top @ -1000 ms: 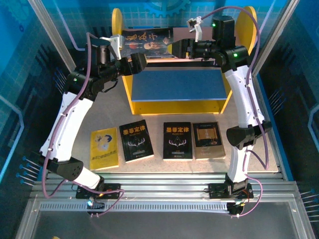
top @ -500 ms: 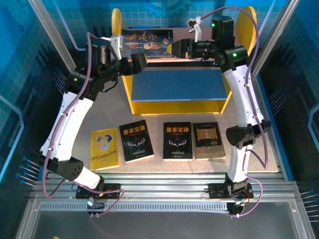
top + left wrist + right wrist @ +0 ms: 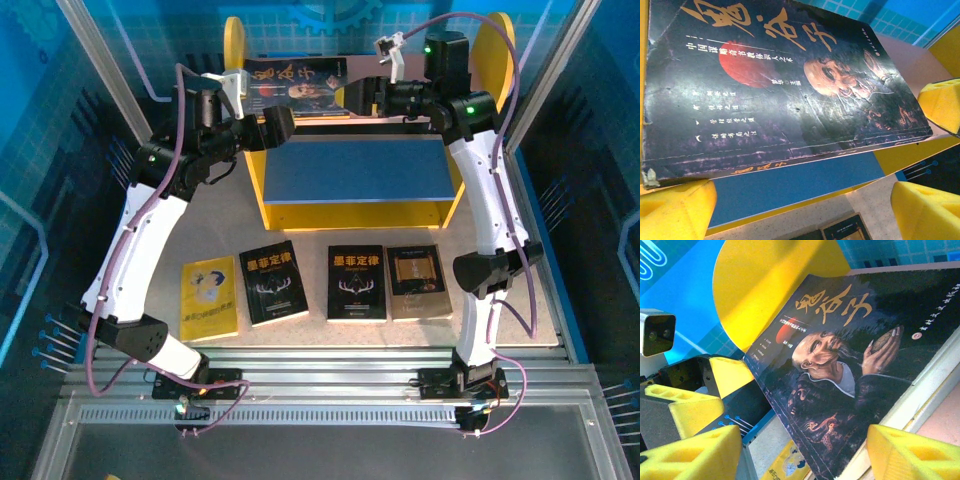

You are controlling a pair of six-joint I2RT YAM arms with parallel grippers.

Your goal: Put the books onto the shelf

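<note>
At the back of the table (image 3: 300,225), what is seen?

The shelf (image 3: 233,45) is seen there, its rounded yellow side panels upright. The dark portrait book (image 3: 295,88) is laid cover up on the upper board (image 3: 912,62).

How is the left gripper (image 3: 280,125) placed?

It is set at the book's left end, at the shelf's left side. In the left wrist view its yellow pads (image 3: 677,210) are seen spread wide. The book's worn corner is found just above one of them, and nothing is pinched between them.

And the right gripper (image 3: 352,97)?

It is set at the book's right end, above the blue lower board (image 3: 355,170). In the right wrist view its pads (image 3: 910,455) are seen well apart, with the book's near corner reaching down between them. No grip on the book is seen.

Is the cover touched by any pad?

That cannot be told from either wrist view.

Where are the other books found?

Four are laid flat in a row on the table in front of the shelf, between the two arms. The yellow book (image 3: 210,298) is at the left, slightly turned. The first antler book (image 3: 275,282) and the second antler book (image 3: 357,283) come next. The brown-black book (image 3: 418,282) is laid just beside the second, near the right arm.
</note>
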